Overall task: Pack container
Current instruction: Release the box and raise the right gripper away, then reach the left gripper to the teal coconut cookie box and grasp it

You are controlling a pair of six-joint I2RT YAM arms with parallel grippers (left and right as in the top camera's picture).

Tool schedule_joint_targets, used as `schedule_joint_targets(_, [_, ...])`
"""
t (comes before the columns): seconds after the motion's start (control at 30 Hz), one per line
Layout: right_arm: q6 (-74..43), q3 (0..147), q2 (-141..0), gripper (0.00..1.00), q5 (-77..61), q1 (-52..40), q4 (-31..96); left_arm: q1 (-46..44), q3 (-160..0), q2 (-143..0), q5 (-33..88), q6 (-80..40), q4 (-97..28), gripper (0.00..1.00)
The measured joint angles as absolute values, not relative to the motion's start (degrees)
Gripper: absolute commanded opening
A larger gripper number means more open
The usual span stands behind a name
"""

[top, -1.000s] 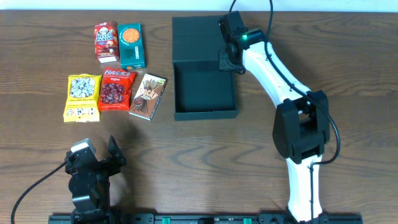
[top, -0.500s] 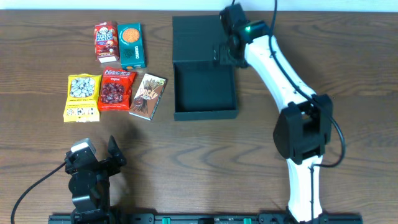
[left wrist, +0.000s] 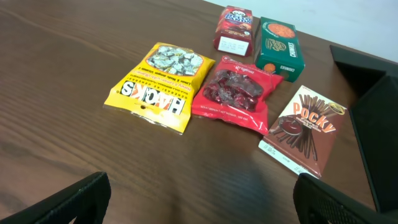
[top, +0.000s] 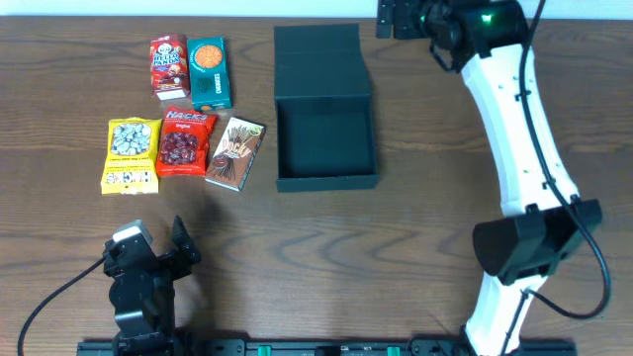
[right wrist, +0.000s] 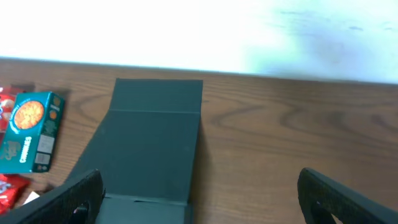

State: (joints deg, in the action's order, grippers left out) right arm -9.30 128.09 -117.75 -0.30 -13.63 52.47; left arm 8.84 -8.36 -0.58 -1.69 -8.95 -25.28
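Observation:
The container (top: 326, 181) is a dark square box at the table's middle, open and with nothing inside. Its flap lid (top: 318, 57) lies flat behind it. My right gripper (top: 396, 18) hovers open past the lid's far right corner, holding nothing. The right wrist view looks down on the lid (right wrist: 155, 143) between that gripper's spread fingers (right wrist: 68, 202). My left gripper (top: 158, 259) hovers open near the front left edge, apart from everything. In the left wrist view the left gripper (left wrist: 202, 208) has only bare wood between its fingers, and the container (left wrist: 376, 124) is at the right edge.
Left of the container lie a red snack box (top: 168, 65), a teal box (top: 210, 72), a yellow Hacks bag (top: 131, 155), a red Hacks bag (top: 185, 141) and a Pocky box (top: 235, 152). The Pocky box (left wrist: 305, 127) lies closest to the container.
My right gripper opened, left the lid's right edge and swung up and back to the table's far edge. The lid stays flat. The left arm has not moved.

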Motion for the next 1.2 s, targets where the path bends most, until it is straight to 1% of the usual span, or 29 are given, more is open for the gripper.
schedule_joint_targets(0.13, [-7.94, 127.92, -118.45, 0.99, -2.22, -13.56, 53.12, 8.84, -8.36, -0.58, -1.65, -9.1, -25.06, 0.95])
schedule_joint_targets(0.23, [-7.33, 127.92, -118.45, 0.99, -3.05, -13.56, 54.68, 8.84, -8.12, -0.58, 0.4, -11.73, -23.53, 0.95])
schedule_joint_targets(0.4, [-7.05, 127.87, -118.45, 0.99, -3.68, -13.58, 57.04, 8.84, -7.97, -0.58, 13.93, -29.71, -22.96, 0.95])
schedule_joint_targets(0.57, [-6.94, 127.87, -118.45, 0.99, -6.52, -13.56, 58.17, 8.84, -7.88, -0.58, 22.06, -45.98, -20.25, 0.95])
schedule_joint_targets(0.63, [-6.94, 127.87, -118.45, 0.99, -7.73, -13.58, 58.94, 8.84, -7.84, -0.58, 24.45, -49.8, -18.59, 0.95])
schedule_joint_targets(0.87, [-6.94, 127.87, -118.45, 0.99, -9.3, -13.41, 62.17, 8.84, -7.55, -0.82, 28.16, -51.59, -7.55, 0.96])
schedule_joint_targets(0.97, [-6.94, 127.87, -118.45, 0.99, -9.5, -12.6, 62.0, 8.84, -7.55, -3.81, 28.4, -51.2, -3.79, 0.97])
schedule_joint_targets(1.07, [-6.94, 127.85, -118.45, 0.99, -9.58, -10.9, 59.99, 8.84, -7.57, -11.25, 28.51, -50.72, -0.82, 0.97])
schedule_joint_targets(1.2, [-6.9, 127.85, -118.45, 0.99, -9.61, -7.9, 56.29, 8.84, -11.16, -26.3, 28.56, -46.41, 0.14, 0.96])
